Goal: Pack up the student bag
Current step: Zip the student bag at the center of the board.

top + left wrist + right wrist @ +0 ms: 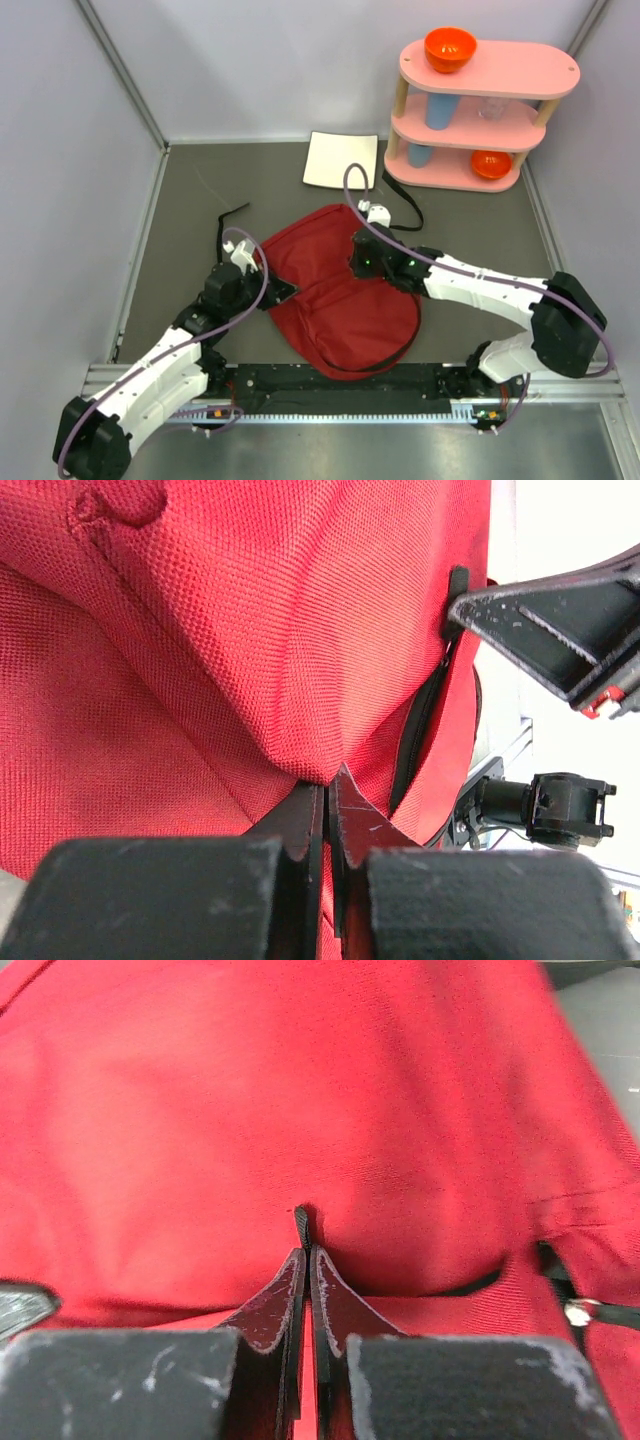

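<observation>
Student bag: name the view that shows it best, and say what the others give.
Top external: nearly the whole student bag shows, lying on the table. Left wrist gives only red fabric and a black zipper at the shut left gripper; right wrist gives only fabric and a black zipper pull at the shut right gripper.

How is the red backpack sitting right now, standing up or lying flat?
Lying flat: from above, the student bag spreads across the table, with the left gripper and right gripper each pinched shut on it.
</observation>
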Robot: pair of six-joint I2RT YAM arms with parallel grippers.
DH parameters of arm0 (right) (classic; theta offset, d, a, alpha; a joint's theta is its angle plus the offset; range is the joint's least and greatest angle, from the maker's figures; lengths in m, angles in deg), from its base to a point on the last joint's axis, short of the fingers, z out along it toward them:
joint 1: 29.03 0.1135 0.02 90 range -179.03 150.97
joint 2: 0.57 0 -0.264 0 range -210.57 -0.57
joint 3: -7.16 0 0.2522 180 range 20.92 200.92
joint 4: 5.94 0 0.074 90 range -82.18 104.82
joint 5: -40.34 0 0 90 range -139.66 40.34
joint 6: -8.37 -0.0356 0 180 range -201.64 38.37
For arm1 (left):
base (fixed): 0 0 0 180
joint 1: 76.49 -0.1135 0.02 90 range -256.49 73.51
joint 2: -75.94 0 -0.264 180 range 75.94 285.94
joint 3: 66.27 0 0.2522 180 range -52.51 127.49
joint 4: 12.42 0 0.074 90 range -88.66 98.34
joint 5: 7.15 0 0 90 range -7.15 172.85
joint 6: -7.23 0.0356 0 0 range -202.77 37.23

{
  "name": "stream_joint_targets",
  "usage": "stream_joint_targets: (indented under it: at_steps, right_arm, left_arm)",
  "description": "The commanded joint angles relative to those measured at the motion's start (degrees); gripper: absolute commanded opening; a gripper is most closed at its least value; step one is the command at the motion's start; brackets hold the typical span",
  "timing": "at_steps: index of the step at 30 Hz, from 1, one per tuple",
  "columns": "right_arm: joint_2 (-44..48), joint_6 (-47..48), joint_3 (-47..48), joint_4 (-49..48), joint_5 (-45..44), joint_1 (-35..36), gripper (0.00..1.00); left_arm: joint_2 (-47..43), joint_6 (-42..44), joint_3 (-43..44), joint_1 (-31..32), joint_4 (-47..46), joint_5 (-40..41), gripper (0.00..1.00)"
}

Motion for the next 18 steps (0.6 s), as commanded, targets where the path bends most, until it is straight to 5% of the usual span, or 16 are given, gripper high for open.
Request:
stream_joint_targets:
  at_steps: [1,18]
  right_arm:
    - [3.8,0.8,-2.0,-1.8,-5.5,-5.3,0.00]
    - [2.5,3.0,-5.4,-7.0,-2.4,-16.4,0.00]
  left_arm:
    - [-2.6,2.5,2.3,-1.7,3.3,-1.2,0.00]
    - [-3.3,3.8,2.5,-5.2,4.8,-3.9,0.00]
